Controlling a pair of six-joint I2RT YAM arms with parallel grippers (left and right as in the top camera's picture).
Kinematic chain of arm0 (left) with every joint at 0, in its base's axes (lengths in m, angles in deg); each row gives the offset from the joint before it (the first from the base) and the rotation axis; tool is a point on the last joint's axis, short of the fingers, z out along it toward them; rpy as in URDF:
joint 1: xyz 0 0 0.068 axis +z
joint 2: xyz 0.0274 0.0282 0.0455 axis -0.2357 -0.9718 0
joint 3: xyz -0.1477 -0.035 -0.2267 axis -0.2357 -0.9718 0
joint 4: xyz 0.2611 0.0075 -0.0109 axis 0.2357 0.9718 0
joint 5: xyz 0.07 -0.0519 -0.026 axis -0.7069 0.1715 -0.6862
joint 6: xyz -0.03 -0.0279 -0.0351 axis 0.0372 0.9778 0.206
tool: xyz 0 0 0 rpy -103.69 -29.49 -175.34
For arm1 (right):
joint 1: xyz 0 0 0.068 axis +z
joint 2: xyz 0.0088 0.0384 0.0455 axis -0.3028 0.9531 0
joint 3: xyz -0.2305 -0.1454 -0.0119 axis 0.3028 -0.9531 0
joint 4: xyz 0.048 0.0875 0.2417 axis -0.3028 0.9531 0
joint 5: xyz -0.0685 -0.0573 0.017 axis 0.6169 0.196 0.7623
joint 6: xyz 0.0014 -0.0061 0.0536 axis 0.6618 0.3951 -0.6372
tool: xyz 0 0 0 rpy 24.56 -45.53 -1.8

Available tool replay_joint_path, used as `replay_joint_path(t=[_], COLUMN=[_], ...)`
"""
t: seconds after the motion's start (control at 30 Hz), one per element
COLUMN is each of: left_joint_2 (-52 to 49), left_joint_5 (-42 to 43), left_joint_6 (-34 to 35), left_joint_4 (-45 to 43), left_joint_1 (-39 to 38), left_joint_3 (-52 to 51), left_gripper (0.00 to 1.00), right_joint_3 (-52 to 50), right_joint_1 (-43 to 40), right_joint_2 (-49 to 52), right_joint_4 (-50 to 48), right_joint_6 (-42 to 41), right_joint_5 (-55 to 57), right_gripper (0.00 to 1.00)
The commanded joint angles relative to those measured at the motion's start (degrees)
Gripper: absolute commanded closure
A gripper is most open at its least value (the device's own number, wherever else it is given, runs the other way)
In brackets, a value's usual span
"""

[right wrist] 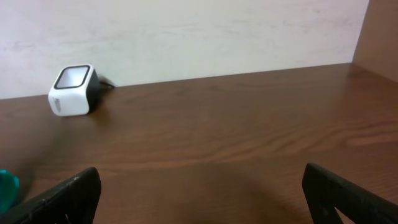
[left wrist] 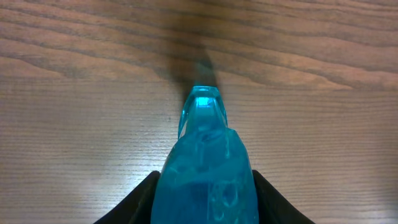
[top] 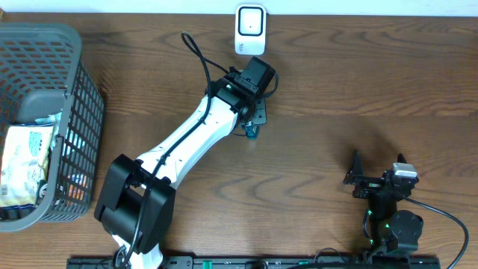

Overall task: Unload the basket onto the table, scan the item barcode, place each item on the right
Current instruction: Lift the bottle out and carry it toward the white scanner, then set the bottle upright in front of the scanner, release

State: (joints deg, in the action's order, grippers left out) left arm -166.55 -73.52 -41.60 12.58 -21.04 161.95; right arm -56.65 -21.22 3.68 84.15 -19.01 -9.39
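On the wooden table (top: 358,90), the left gripper (left wrist: 205,208), jaws partly closed, clamps a translucent blue item (left wrist: 202,124) just short of the white barcode scanner (top: 250,30) at the far edge. The right gripper (right wrist: 202,199) sits wide open and empty near the front right corner. To scan well, I would turn the item until its barcode, unseen here, squarely faces the scanner window, then hold it steady.

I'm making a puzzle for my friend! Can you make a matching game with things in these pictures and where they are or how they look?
Things:
1 blue item
2 scanner
3 basket
4 right gripper

Clues:
A wide open
B white, at the far edge of the table
C held in the left gripper
D grey, on the table's left side

Pairs: 1-C, 2-B, 3-D, 4-A
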Motion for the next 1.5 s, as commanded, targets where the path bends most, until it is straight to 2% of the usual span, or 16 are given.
replay_joint_path(t=[0.0,0.03,0.57,0.73,1.03,1.23,1.47], left_joint_2=[0.3,0.3,3.1,8.2,23.5,35.3,46.2], left_joint_5=[-1.2,-1.2,-1.1,-1.1,-1.2,-2.4,-20.1], left_joint_6=[-0.5,-0.5,-0.5,-0.5,-0.5,-2.9,-2.9], left_joint_4=[-0.7,-0.7,-1.8,-2.2,-3.5,-3.2,1.4], left_joint_1=[0.0,0.0,0.0,0.0,0.8,7.7,23.3], left_joint_3=[2.3,2.3,2.3,2.3,2.3,2.3,2.3], left_gripper=[0.58,0.54,0.43,0.41,0.4,0.38,0.33], right_joint_3=[0.0,0.0,0.0,0.0,0.0,0.0,0.0], right_joint_1=[0.3,0.3,0.3,0.3,0.3,0.3,0.3], right_joint_2=[-0.1,-0.1,-0.1,-0.1,-0.1,-0.1,-0.1], right_joint_4=[0.3,0.3,0.3,0.3,0.3,0.3,0.3], right_joint_6=[0.7,0.7,0.7,0.7,0.7,0.7,0.7], right_joint_5=[-0.5,-0.5,-0.5,-0.5,-0.5,-0.5,-0.5], right_gripper=[0.01,0.01,0.01,0.01,0.01,0.01,0.01])
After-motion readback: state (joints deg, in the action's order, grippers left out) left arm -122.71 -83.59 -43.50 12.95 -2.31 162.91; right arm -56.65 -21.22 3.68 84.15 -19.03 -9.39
